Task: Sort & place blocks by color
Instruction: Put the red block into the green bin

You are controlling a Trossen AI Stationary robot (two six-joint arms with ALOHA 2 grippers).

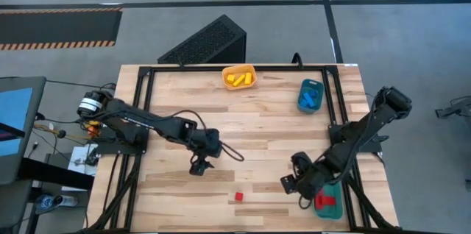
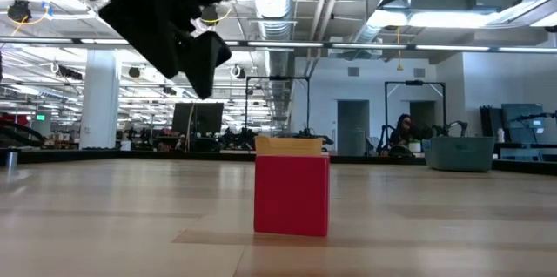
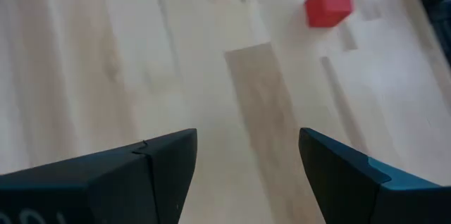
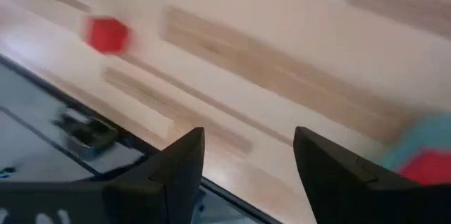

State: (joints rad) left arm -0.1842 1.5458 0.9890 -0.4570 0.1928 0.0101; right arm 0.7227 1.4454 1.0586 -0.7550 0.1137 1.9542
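Note:
One small red cube (image 1: 238, 198) rests on its base on the table near the near edge; it also shows in the low view (image 2: 291, 195), the left wrist view (image 3: 328, 3) and the right wrist view (image 4: 107, 34). My left gripper (image 1: 200, 166) hovers open to the cube's far left, above the table (image 3: 246, 160). My right gripper (image 1: 292, 185) is open to the cube's right (image 4: 248, 164), beside the teal tray (image 1: 330, 203), which holds red blocks. Yellow blocks lie in the orange tray (image 1: 239, 78), blue ones in the blue tray (image 1: 310, 96).
The three trays sit along the far and right sides of the table; bare wood lies around the red cube. A black frame rail (image 1: 147, 79) borders the tabletop. Cables and a stand (image 1: 88, 131) sit off the left edge.

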